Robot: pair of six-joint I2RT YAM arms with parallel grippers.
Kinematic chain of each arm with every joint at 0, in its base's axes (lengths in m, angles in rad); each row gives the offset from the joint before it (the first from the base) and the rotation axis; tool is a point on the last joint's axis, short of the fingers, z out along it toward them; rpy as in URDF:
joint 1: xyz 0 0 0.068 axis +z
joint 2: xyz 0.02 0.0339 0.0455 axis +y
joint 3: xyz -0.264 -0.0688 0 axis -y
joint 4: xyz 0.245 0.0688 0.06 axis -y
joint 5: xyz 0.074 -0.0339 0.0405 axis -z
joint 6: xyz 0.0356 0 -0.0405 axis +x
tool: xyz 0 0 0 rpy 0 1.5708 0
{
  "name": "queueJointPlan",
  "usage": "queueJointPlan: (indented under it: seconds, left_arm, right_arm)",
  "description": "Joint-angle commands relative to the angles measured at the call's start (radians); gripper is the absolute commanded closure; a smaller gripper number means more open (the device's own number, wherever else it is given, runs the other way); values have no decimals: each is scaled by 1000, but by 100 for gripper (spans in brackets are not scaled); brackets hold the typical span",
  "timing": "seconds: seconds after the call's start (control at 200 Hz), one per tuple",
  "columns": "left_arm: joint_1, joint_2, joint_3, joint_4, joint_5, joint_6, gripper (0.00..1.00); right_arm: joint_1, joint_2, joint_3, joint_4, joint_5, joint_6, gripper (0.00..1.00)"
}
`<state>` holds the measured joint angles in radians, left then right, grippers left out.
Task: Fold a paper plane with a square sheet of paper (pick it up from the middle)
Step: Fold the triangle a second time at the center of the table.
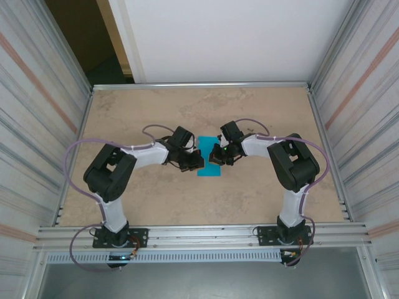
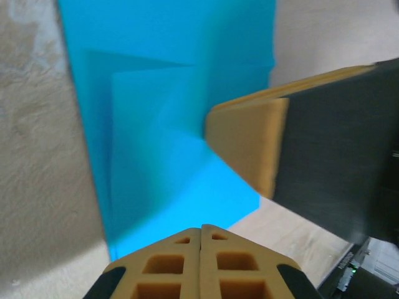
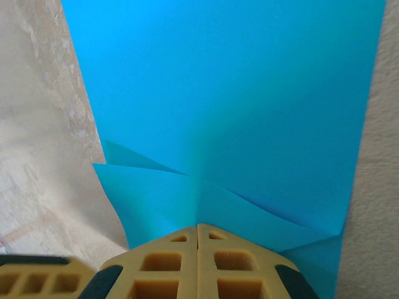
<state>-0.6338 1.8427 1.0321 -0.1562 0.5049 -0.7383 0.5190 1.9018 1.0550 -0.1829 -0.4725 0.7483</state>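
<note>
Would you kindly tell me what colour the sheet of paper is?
Plain turquoise-blue; the sheet of paper shows best in the right wrist view.

free: far table (image 1: 206, 106) | blocked: centre, left end effector (image 1: 194, 163), right end effector (image 1: 221, 155)

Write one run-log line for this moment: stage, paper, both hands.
stage: mid-fold | paper: partly folded, creased | left hand: shut, tip at paper | right hand: shut, tip on paper

I find no legible text, label, brand, number or sign on any surface in my camera views.
</note>
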Motion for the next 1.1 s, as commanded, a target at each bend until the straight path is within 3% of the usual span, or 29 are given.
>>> queueJointPlan:
  seconds: [0.0, 0.266, 0.631, 1.092]
  left_arm:
    - [6, 20, 19, -4, 12, -14, 95]
    - [19, -12, 16, 6, 16, -9, 93]
    - [91, -44, 41, 0, -2, 45, 80]
    - [89, 10, 87, 45, 60, 111, 67]
  right_arm:
    - [0, -3, 14, -31, 8, 0, 99]
    - [-26, -148, 0, -64, 69, 0, 86]
    - [-11, -152, -10, -119, 169, 28, 65]
    - [9, -119, -20, -88, 136, 81, 61]
